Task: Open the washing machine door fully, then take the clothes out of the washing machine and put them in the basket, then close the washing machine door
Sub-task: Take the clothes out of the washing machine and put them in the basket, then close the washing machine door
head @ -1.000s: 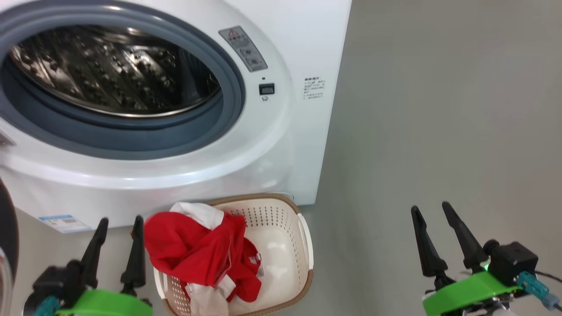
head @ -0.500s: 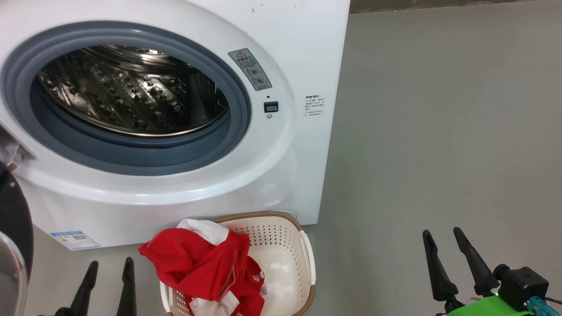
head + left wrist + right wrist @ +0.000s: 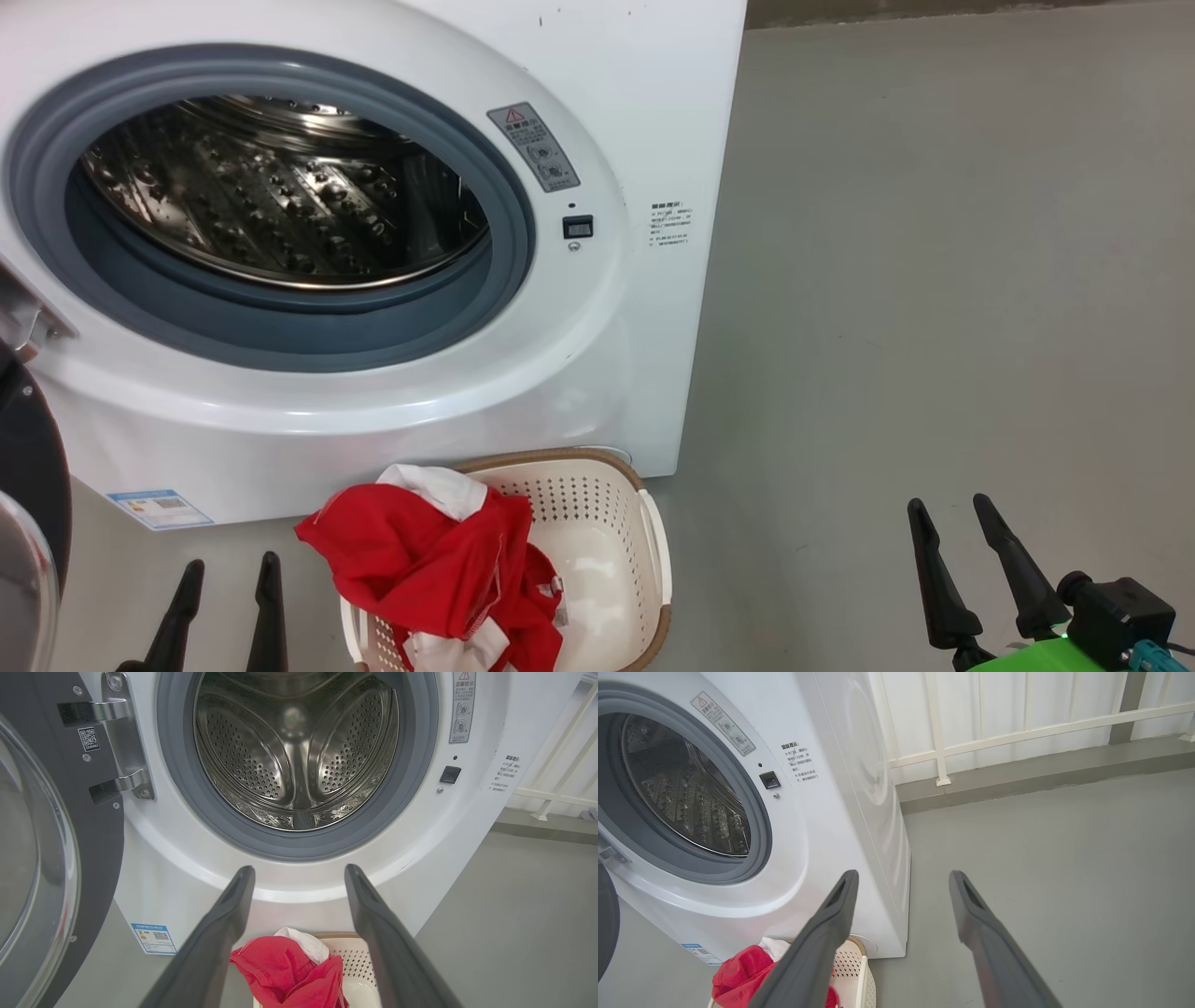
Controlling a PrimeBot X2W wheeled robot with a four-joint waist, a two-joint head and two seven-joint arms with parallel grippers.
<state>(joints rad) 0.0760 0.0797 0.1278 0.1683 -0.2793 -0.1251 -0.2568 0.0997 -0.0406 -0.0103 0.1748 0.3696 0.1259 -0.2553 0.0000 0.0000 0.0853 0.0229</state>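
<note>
Both grippers idle: left gripper (image 3: 231,569) and right gripper (image 3: 949,509) have fingers spread wide, nothing between them. Left one hangs in front of the washing machine (image 3: 392,411), below its opening. Right one is well off to the machine's right, over bare floor (image 3: 934,280). Clothes (image 3: 420,560) lie heaped in the basket (image 3: 597,523), which sits right at the machine's front base; some red fabric hangs over the rim. Drum (image 3: 299,756) looks empty as far as the left wrist view shows. Washing machine door (image 3: 100,826) stands swung wide at the machine's left, on its hinge. Judged step: unloading done, closing left. Next move likely needs the left gripper behind the door's black rim, pushing it round onto the opening until it latches.
</note>
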